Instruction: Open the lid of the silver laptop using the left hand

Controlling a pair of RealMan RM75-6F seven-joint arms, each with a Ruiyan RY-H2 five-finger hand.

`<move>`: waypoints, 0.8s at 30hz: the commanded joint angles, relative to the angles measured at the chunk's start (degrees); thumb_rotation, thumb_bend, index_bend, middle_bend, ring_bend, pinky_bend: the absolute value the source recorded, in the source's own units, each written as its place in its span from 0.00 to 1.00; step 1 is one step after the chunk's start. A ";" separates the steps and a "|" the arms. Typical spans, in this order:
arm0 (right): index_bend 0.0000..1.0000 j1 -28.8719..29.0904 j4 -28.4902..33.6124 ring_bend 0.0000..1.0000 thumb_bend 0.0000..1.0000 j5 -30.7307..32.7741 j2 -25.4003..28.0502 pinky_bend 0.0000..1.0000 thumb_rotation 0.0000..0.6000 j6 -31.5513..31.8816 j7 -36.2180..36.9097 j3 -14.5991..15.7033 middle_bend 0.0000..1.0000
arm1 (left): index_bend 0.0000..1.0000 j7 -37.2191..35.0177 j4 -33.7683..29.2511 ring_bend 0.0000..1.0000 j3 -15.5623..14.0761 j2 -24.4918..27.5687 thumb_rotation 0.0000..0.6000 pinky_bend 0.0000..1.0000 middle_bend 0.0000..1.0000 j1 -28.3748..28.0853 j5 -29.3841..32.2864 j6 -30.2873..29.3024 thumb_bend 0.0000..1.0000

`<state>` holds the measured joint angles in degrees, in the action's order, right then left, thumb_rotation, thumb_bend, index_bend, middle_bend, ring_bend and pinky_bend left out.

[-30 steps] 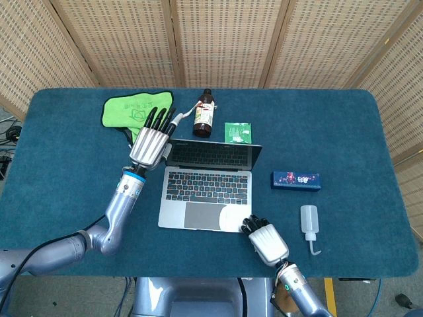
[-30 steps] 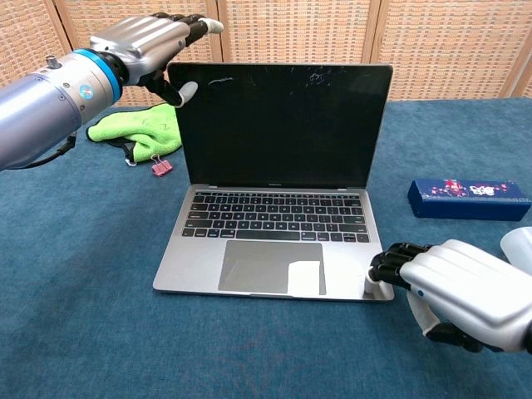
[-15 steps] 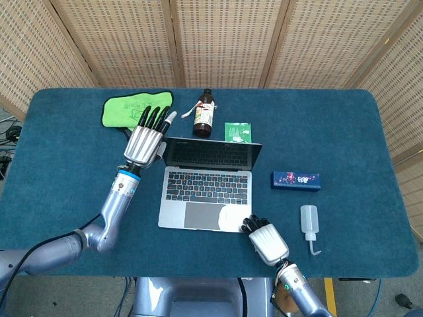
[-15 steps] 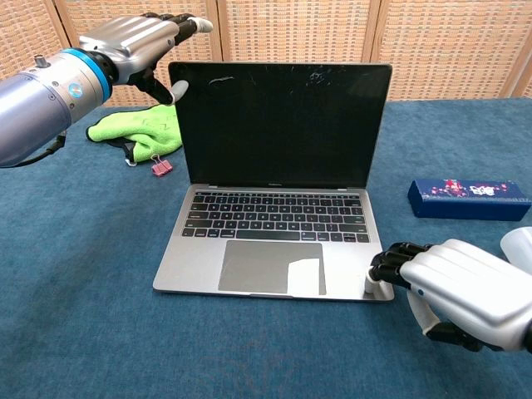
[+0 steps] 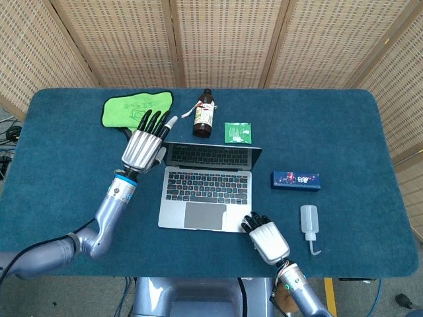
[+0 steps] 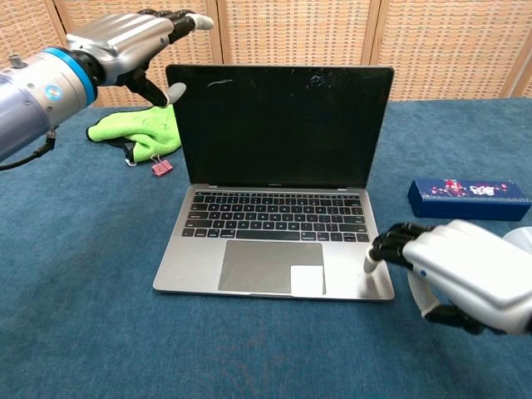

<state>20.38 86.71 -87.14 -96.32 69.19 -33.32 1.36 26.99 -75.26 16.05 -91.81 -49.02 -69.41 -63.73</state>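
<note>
Behind your open silver laptop (image 5: 206, 186) mid-table stand a brown bottle (image 5: 203, 113) and green packet (image 5: 237, 132), their print too small to read, while your left hand (image 5: 143, 142), fingers spread, holds nothing beside the lid's left corner and your right hand (image 6: 465, 276) curls at the base's front-right corner.

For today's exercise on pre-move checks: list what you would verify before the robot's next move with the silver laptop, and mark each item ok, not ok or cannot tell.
1. Laptop lid raised, dark screen facing the chest camera: ok.
2. Left hand holds nothing, fingers spread by the lid's upper corner: ok.
3. Left fingertips off the lid: cannot tell.
4. Right hand at the base's front right corner: ok; whether it presses down, cannot tell.
5. Brown bottle behind the lid stands apart from it: ok.
</note>
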 commanded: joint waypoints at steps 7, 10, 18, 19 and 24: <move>0.27 -0.58 1.62 0.16 1.00 -4.56 4.22 0.32 1.00 7.43 6.87 -3.00 0.26 | 0.00 -5.04 -9.87 0.00 -1.63 9.31 1.00 0.00 0.00 4.71 -5.43 -5.59 0.48; 0.27 -0.91 1.27 0.16 1.00 -5.13 5.93 0.32 1.00 9.38 9.11 -3.94 0.26 | 0.00 -6.58 -12.34 0.00 -1.66 12.11 1.00 0.00 0.00 6.37 -6.27 -7.36 0.47; 0.27 -1.77 -6.66 0.15 1.00 -8.11 11.27 0.32 1.00 16.00 20.64 -6.03 0.26 | 0.00 -17.22 -18.05 0.00 -3.69 21.78 1.00 0.00 0.00 14.93 -8.11 -13.59 0.44; 0.27 -1.95 -8.37 0.15 1.00 -8.57 11.57 0.32 1.00 17.05 22.02 -6.15 0.26 | 0.00 -19.67 -18.03 0.00 -4.25 22.64 1.00 0.00 0.00 16.17 -8.95 -14.58 0.44; 0.27 -4.32 -14.92 0.13 0.96 -8.75 12.54 0.32 1.00 22.82 28.62 -6.71 0.24 | 0.00 -29.01 -15.49 0.00 -8.45 25.05 1.00 0.00 0.00 23.20 -11.80 -19.42 0.37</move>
<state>17.67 74.49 -95.54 -84.88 88.86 -7.93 -4.78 2.36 -91.87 10.39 -68.75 -30.15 -79.16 -79.79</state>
